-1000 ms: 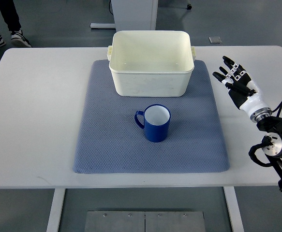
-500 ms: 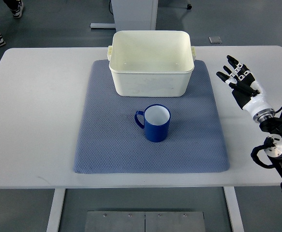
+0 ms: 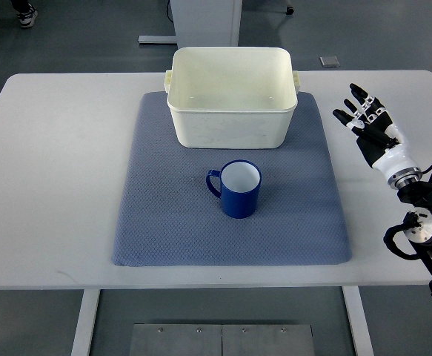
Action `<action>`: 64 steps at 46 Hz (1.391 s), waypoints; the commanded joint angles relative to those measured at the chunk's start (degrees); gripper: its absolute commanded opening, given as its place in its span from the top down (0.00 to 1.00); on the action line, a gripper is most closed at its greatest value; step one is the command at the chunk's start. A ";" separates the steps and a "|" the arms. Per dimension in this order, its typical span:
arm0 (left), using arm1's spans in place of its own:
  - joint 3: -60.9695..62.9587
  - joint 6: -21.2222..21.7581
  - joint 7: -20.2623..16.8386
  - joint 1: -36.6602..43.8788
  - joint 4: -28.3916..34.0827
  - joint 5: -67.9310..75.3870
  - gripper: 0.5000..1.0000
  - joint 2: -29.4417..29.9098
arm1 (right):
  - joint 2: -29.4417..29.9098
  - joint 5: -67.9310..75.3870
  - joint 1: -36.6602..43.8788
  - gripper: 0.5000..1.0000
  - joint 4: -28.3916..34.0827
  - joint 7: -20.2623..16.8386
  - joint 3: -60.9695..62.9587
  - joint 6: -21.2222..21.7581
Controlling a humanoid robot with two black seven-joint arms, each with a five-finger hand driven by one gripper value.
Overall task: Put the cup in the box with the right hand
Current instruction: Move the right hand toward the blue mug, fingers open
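A blue cup [image 3: 236,189] with a white inside stands upright on the blue-grey mat [image 3: 164,222], its handle pointing left. Behind it on the mat sits the cream box [image 3: 232,105], holding nothing. My right hand [image 3: 365,122] hovers over the bare table to the right of the mat, fingers spread and holding nothing. It is well apart from the cup, level with the box's front wall. The left arm does not show.
The white table [image 3: 60,170] extends left and right of the mat. A person's shoes [image 3: 24,13] show on the floor at the top left. A white pillar base [image 3: 201,18] stands behind the table.
My right hand has drifted slightly to the right and away from the mat. The person's feet at the top left have moved further out of the picture. Cup and box have not moved.
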 commanded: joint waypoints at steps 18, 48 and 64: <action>0.00 0.00 0.00 -0.05 0.03 0.08 0.00 0.00 | -6.43 -0.03 0.62 0.00 3.51 0.26 0.16 5.72; 0.00 0.00 0.00 -0.05 0.03 -0.01 0.00 0.00 | -10.57 6.74 0.71 0.00 11.25 4.22 0.69 7.65; 0.00 0.00 0.00 0.04 0.03 -0.01 0.00 0.00 | -14.52 3.58 0.18 0.00 18.20 3.69 -2.47 16.27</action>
